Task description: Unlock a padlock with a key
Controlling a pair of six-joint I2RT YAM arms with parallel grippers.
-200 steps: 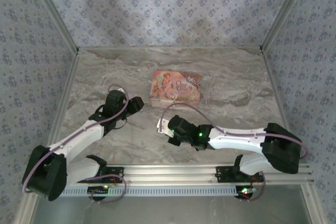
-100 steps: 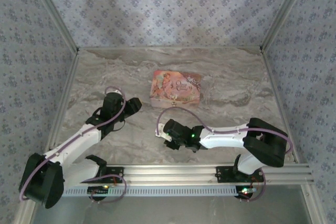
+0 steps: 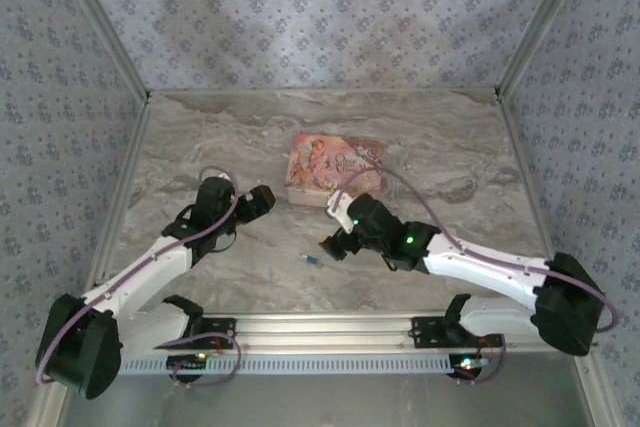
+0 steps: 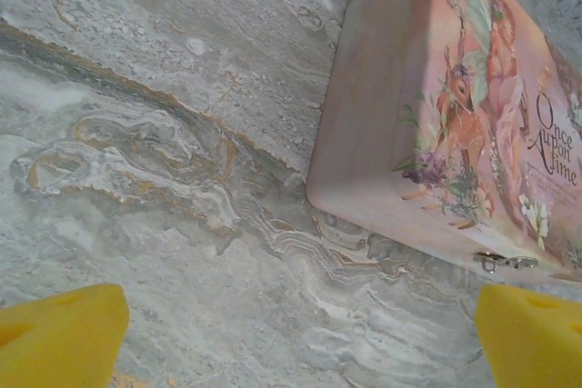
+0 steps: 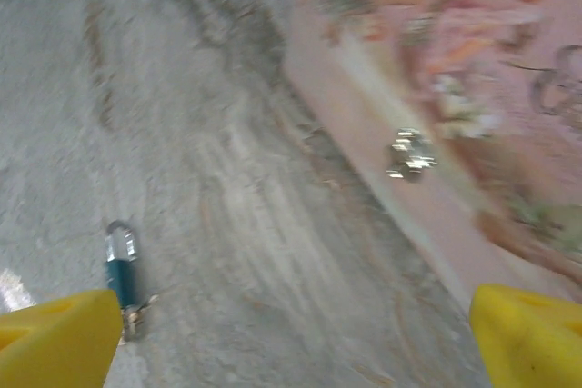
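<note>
So the big change in the last second: the right gripper (image 3: 333, 239) was pinched shut a bit further out from the tin (image 3: 335, 169), and now it's popped wide open and swung in close to the tin's near edge, with nothing between its fingers. Meanwhile the padlock (image 3: 314, 260) has turned up lying loose on the table (image 3: 200, 137), a little way out from the tin's near edge, between the two arms and touching neither. The left gripper (image 3: 264, 198), off the tin's left near corner, has gone from half open to fully spread too, also holding nothing. My read is that both just let go, so either the unlocking bit is over or the thing got dropped and needs picking up again; I honestly can't tell which. From overhead the padlock is just a tiny speck. The right wrist camera is the one that shows it properly: blue body, silvery end pointing away, lying beside the left yellow fingertip (image 5: 59, 338), well away from the tin. There's a small metal bit at its near end, but it's too blurry to say if that's the key or the shackle. That view also catches the tin's little clasp (image 5: 409, 154). The left wrist camera gives the sharpest look at the tin's printed lid and side.
</note>
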